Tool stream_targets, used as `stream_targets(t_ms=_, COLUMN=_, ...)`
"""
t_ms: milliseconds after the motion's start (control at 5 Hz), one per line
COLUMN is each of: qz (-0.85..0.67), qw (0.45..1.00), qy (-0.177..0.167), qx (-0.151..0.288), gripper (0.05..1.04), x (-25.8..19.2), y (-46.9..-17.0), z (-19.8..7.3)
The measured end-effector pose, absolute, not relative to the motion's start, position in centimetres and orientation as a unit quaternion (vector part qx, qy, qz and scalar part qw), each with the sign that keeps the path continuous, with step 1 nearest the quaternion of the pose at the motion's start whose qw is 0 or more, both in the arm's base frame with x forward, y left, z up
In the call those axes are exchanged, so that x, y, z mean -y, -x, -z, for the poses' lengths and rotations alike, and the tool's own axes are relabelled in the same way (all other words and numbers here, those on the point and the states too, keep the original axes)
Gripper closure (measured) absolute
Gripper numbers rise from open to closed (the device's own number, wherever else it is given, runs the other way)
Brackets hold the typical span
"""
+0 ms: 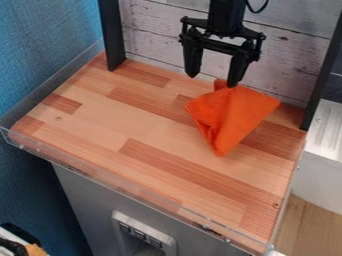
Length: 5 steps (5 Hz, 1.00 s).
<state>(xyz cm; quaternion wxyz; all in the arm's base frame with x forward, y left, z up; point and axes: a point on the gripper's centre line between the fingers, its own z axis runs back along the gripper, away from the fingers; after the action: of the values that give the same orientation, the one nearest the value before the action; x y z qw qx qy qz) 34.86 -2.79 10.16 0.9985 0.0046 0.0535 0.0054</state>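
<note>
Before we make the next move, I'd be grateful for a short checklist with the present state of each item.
1. Jaws open: ok, they stand well apart.
2. Gripper near the orange cloth: ok, it hangs by the cloth's back corner.
3. Jaws free of the cloth: cannot tell; one tip appears right at its edge, and contact is unclear.
4. Cloth lying flat: not ok, it is folded and rumpled.
5. Cloth away from the clear front rim: ok, bare wooden surface lies between them.
</note>
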Motion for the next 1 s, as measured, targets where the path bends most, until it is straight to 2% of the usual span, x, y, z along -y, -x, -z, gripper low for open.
stream_targets(t_ms=600, qz=-0.093, qw=0.996, qy=-0.002, qx=-0.018, gripper=0.085, x=2.9, y=-36.0, z=-10.1)
stream_targets(t_ms=1000, qz=-0.149, qw=0.989, qy=0.003, qx=0.012, gripper=0.085, x=3.6, y=-38.0, z=-10.8)
